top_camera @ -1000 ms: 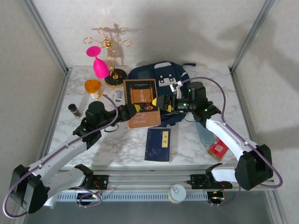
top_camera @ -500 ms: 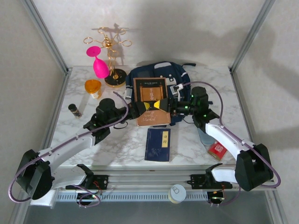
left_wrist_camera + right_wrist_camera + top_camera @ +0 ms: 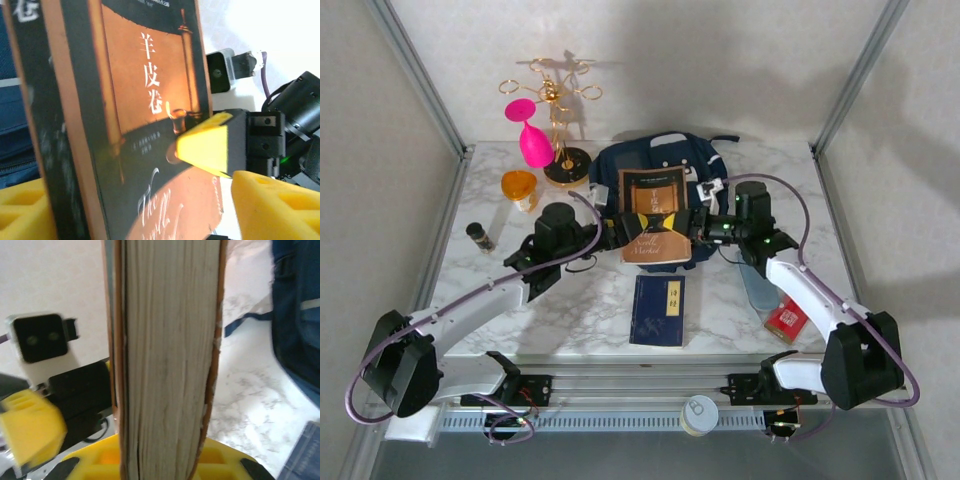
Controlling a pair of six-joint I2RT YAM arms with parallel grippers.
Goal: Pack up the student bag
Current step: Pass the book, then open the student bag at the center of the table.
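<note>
Jaws on the left gripper (image 3: 620, 231) are standing wide, its yellow foam fingers (image 3: 272, 205) spread to either side of a brown paperback book with a black band and Chinese lettering (image 3: 655, 213), and from where I am looking they are not pinching it. Opposite, the right gripper (image 3: 686, 228) is clamping that same book, one yellow pad (image 3: 205, 145) pressing flat on the cover, with the page edges rising between its fingers in the right wrist view. The book is hanging over the near half of the large navy blue fabric backpack with pale trim stripes (image 3: 620, 165), which is lying flat at the far middle of the white marble table (image 3: 570, 300). Its long axis is running from the arms toward the back wall, with the white patch at the far end and a dark strap loop poking out at the far right corner. A small flat navy blue book (image 3: 658, 310) is lying just beside its near end.
</note>
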